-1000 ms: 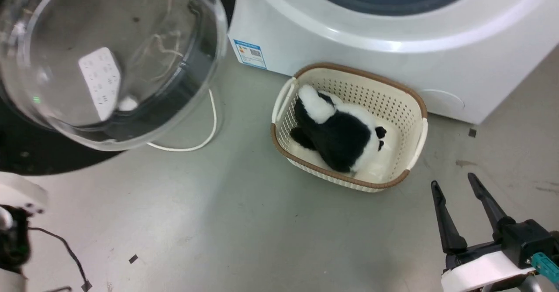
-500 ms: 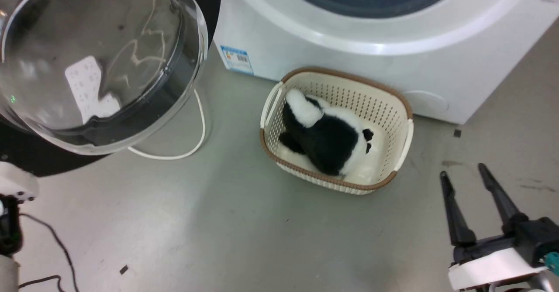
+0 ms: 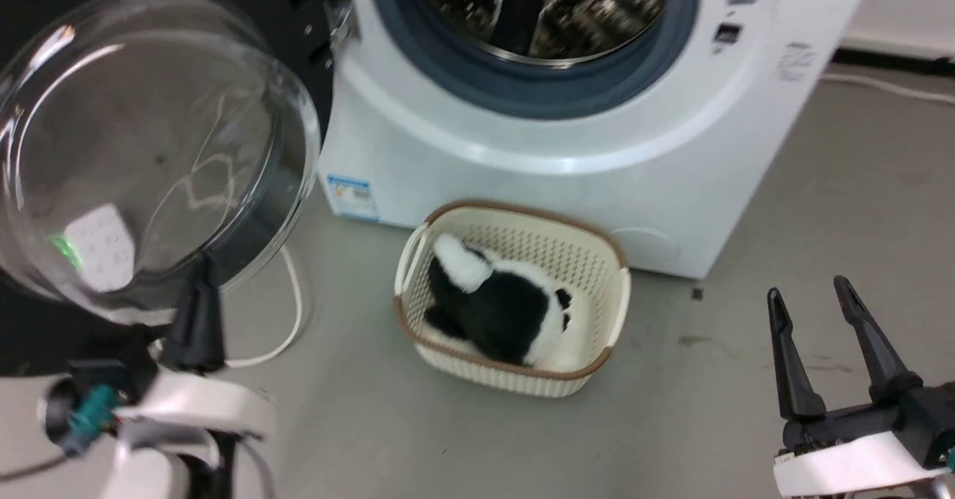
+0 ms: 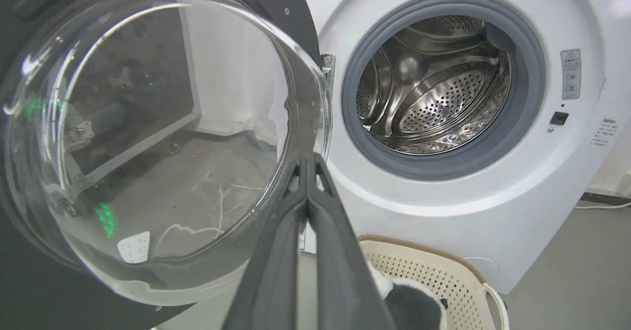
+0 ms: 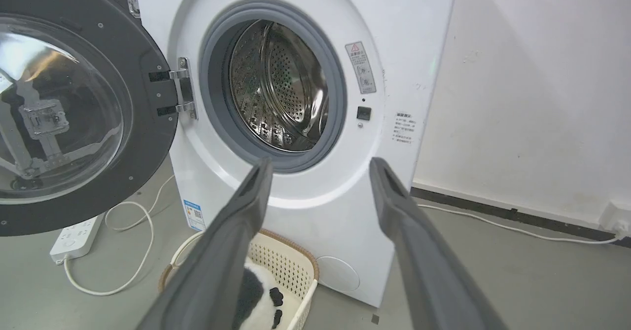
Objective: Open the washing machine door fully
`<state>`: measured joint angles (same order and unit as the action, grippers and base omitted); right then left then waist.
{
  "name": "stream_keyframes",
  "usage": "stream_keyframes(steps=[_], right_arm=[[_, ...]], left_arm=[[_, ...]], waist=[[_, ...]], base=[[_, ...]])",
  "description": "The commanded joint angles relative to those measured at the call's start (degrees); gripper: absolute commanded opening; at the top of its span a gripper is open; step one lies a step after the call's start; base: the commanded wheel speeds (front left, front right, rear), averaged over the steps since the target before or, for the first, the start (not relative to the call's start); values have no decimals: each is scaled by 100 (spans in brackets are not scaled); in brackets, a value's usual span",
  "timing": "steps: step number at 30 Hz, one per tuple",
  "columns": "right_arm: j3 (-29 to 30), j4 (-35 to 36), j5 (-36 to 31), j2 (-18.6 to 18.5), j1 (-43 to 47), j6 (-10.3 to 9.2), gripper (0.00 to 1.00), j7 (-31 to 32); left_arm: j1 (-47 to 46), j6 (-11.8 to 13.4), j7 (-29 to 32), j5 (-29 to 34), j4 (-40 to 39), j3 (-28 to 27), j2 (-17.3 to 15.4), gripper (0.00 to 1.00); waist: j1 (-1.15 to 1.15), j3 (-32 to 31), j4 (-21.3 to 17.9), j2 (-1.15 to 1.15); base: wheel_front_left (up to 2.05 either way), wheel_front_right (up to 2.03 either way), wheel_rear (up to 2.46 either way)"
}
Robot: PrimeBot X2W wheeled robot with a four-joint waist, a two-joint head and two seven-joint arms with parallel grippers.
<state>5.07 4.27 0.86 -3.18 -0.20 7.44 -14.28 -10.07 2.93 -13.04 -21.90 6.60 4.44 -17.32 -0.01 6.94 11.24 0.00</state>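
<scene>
The washing machine door (image 3: 149,148), a black disc with a bulging clear glass bowl, stands swung out to the left of the white washing machine (image 3: 522,156) on its metal hinge (image 5: 182,91). The steel drum (image 4: 434,88) lies exposed behind its grey rubber ring. My left gripper (image 3: 203,264) is shut with nothing in it, its tip at the lower right rim of the glass bowl (image 4: 148,123); whether it touches is unclear. The same shut fingers point up between door and drum in the left wrist view (image 4: 306,156). My right gripper (image 3: 807,289) hangs open and empty at the lower right, well off the machine (image 5: 404,49).
A cream perforated basket (image 3: 418,245) with a black-and-white plush toy (image 3: 492,309) sits on the floor in front of the machine. A white power strip (image 5: 74,236) and its cable (image 3: 287,320) lie under the door. A wall (image 5: 532,73) rises to the machine's right.
The head camera has tilted up, bringing the drum into view. My shut left gripper has risen into the head view, up to the door's lower rim. The right gripper has stayed open.
</scene>
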Motion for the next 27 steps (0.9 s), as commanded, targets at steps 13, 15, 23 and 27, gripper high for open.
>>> stream_keyframes(steps=[13, 15, 23, 27], right_arm=[[-115, -143, 146, 29, 457, 5, 100, -49], [-134, -186, 164, 29, 507, 5, 100, -51], [-85, -454, 335, 30, 651, 5, 100, -47], [-69, -513, 360, 30, 614, 5, 100, -50]], left_arm=[[1045, 450, -127, 584, -731, 627, 491, 0], [1152, 484, -140, 672, -724, 739, 547, 0], [1288, 522, -173, 889, -523, 1004, 636, 100], [1256, 542, -160, 907, -440, 1020, 632, 100]], waist=[[1, -601, -588, 0], [1, -630, -631, 0], [1, -636, -738, 0], [1, -609, -759, 0]], base=[[0, 0, 0], [0, 0, 0], [0, 0, 0], [0, 0, 0]])
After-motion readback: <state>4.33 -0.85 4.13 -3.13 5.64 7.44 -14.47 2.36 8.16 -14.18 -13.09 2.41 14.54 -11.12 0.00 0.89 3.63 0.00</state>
